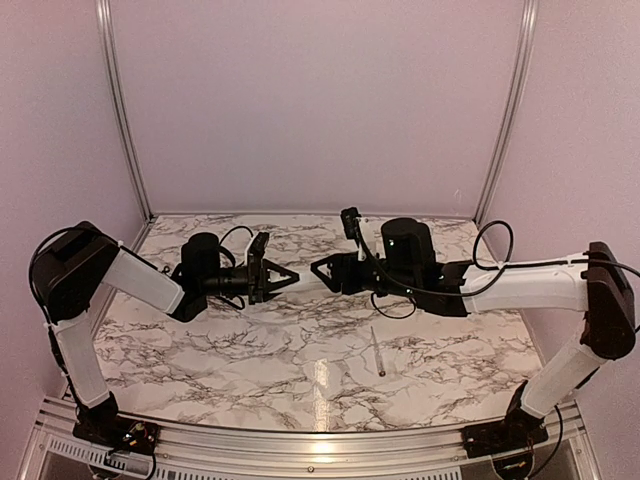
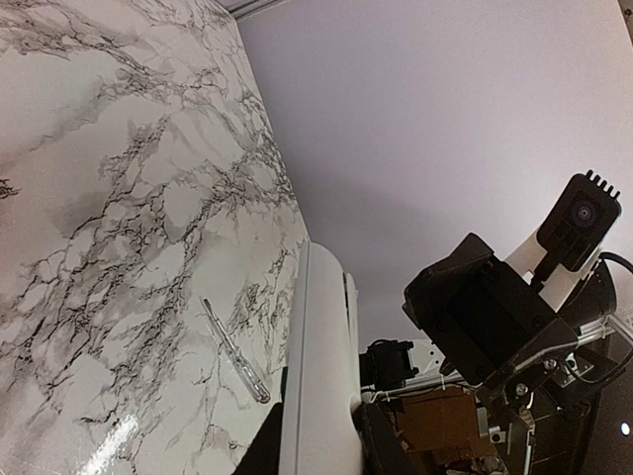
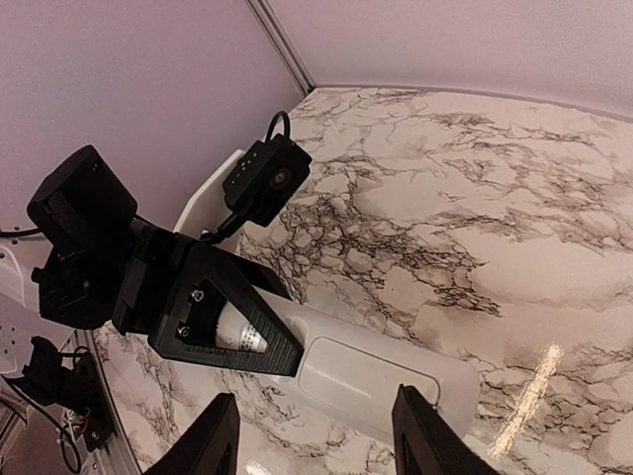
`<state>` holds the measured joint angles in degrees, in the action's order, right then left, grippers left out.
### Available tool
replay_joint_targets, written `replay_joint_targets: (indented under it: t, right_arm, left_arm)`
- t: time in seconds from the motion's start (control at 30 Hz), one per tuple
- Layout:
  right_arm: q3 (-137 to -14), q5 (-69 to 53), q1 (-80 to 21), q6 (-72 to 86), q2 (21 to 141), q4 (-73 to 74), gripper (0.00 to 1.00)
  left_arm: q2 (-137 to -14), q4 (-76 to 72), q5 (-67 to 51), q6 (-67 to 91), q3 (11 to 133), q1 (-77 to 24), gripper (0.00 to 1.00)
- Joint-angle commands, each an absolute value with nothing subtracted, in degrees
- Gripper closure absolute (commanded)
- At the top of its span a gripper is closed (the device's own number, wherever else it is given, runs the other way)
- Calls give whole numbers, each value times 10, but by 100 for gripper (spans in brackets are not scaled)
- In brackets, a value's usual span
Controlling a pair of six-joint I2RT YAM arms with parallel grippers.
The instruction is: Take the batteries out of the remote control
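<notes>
Remote control (image 3: 371,381) hangs in mid-air over the middle of the marble surface (image 1: 250,360), clear of it. At its left end the left claw (image 1: 290,277) is clamped across it, the jaws pinching the white bar. Its right end, where an outlined panel shows on the back, points at the right claw (image 1: 320,268). That claw's fingers (image 3: 213,440) stand spread short of the remote, gripping nothing. A thin grey stick (image 1: 377,350) lies on the surface right of centre, nearer the front edge.
</notes>
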<state>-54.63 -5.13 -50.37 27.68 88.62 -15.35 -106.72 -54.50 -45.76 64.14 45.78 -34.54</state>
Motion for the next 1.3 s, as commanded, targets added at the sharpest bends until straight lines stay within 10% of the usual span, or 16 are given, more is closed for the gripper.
replay_joint_targets:
  t: [0.0, 1.27]
  right_arm:
    - [-571, -49, -499, 281, 886, -146, 49]
    - [-577, 30, -497, 265, 911, -112, 71]
  left_arm:
    - [-1071, -575, -472, 641, 454, -343, 100]
    - [-1067, -586, -480, 634, 451, -343, 100]
